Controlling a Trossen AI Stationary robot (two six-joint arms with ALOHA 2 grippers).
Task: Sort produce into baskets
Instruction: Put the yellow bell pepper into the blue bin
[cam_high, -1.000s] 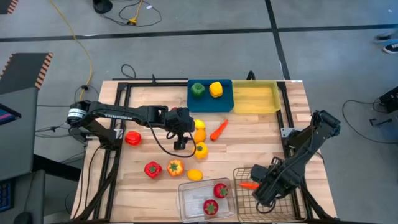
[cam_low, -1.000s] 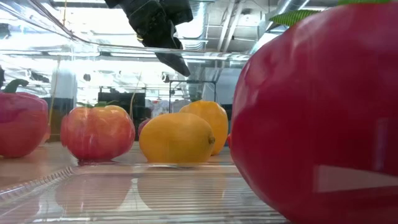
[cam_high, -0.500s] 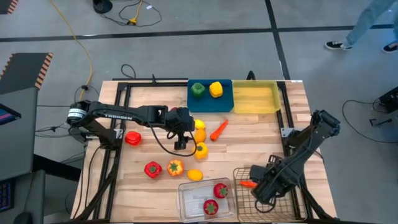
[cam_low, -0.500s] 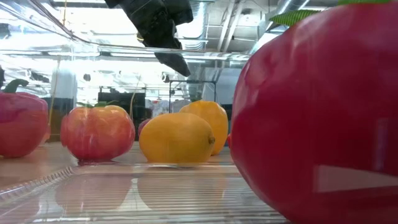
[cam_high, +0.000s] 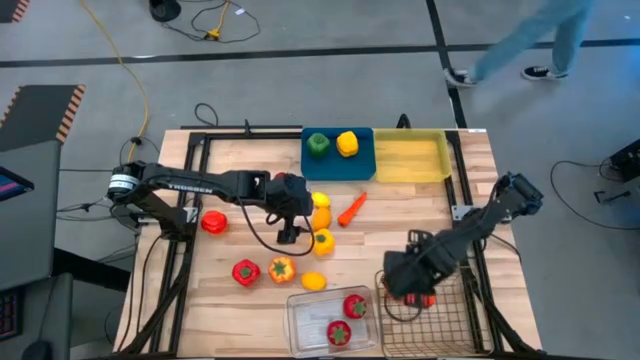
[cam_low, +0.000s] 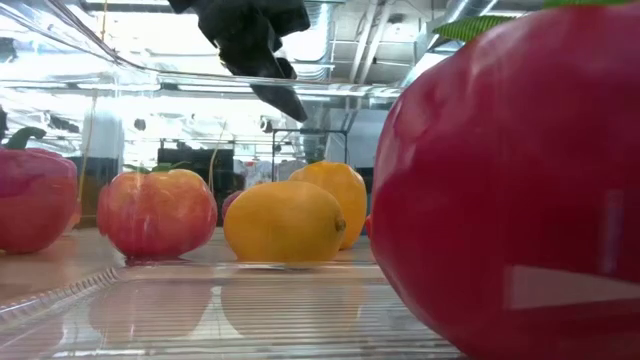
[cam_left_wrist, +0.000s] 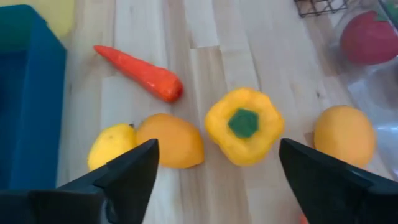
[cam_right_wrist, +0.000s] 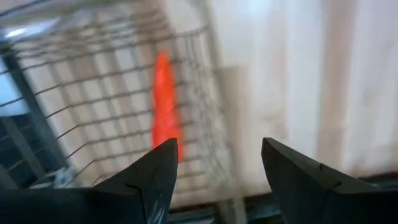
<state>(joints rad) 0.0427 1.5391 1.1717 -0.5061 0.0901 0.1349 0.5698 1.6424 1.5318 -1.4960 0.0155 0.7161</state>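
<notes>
Left gripper, fingers spread and empty, hangs over the counter with the yellow pepper between them; right fingers stand open by the wire basket.

My high camera looks straight down on the whole tabletop and both my arms. The low one sits inside the clear bin, very near a red berry, facing level across toward the room. My left wrist camera looks down past my left tool at the yellow pepper, also seen from above. My right wrist camera faces the wire basket closely.
</notes>
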